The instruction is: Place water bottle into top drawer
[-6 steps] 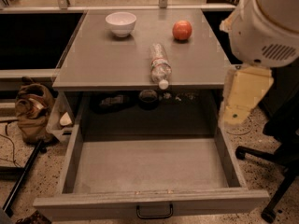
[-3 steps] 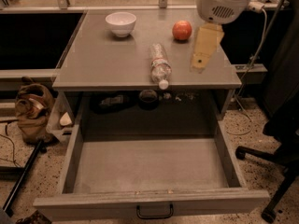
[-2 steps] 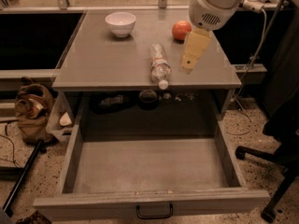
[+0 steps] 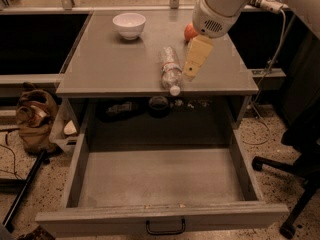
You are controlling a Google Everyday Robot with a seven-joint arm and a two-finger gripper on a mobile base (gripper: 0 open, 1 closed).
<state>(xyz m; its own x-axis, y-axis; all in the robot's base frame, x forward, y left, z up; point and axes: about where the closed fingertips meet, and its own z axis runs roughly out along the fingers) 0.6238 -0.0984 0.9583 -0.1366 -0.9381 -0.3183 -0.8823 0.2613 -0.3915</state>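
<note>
The water bottle (image 4: 170, 68) lies on its side on the grey tabletop (image 4: 110, 64), near the front edge, its white cap pointing toward me. The top drawer (image 4: 160, 184) is pulled wide out below the tabletop and holds a few dark items at its back; its black handle (image 4: 165, 228) shows on the front panel. My gripper (image 4: 191, 70) hangs from the white arm just right of the bottle, a little above the tabletop, its pale yellow fingers pointing down and left.
A white bowl (image 4: 129, 24) stands at the back of the tabletop. A red apple (image 4: 189, 32) sits at the back right, partly behind my arm. A brown bag (image 4: 34, 118) lies on the floor at left; a black chair base (image 4: 290, 174) stands at right.
My arm has swung from the right side of the table in over the tabletop, and the gripper has come left and down to just beside the bottle. The bottle has not moved.
</note>
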